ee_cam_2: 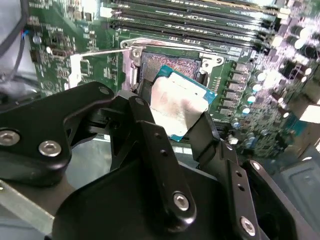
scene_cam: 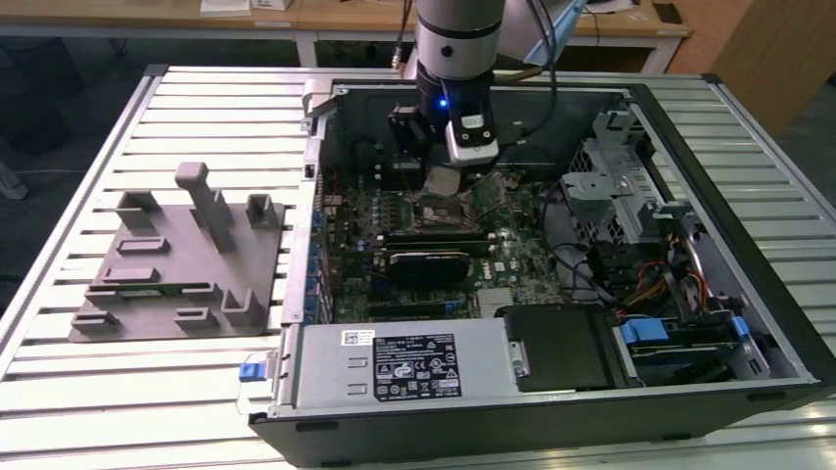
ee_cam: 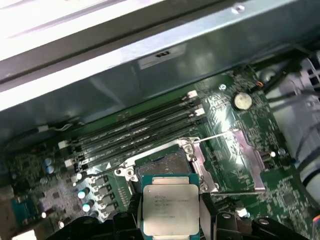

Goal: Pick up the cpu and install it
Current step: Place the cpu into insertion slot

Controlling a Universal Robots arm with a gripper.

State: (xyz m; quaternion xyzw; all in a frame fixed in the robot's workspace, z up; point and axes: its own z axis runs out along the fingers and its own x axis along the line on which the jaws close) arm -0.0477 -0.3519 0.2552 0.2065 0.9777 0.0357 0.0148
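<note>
Black fingers (ee_cam_2: 150,135) of the gripper (ee_cam_2: 175,112) are clamping the cpu (ee_cam: 170,210) by two opposite edges, holding it silver side up just over the open socket (ee_cam: 165,162) toward the far side of the computer case (scene_cam: 731,294). In the second wrist view the chip is looking slightly askew to the socket. Lowering it that way is risking bent contacts, or a corner catching on the folded-back bracket (ee_cam: 245,155).

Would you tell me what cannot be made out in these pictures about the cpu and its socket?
1. Underside of the cpu: it faces away from the camera in both wrist views.
2. Part of the socket: hidden behind the cpu in the second wrist view.
3. Height of the cpu above the socket: too small to judge in the exterior view, beneath the gripper.
</note>
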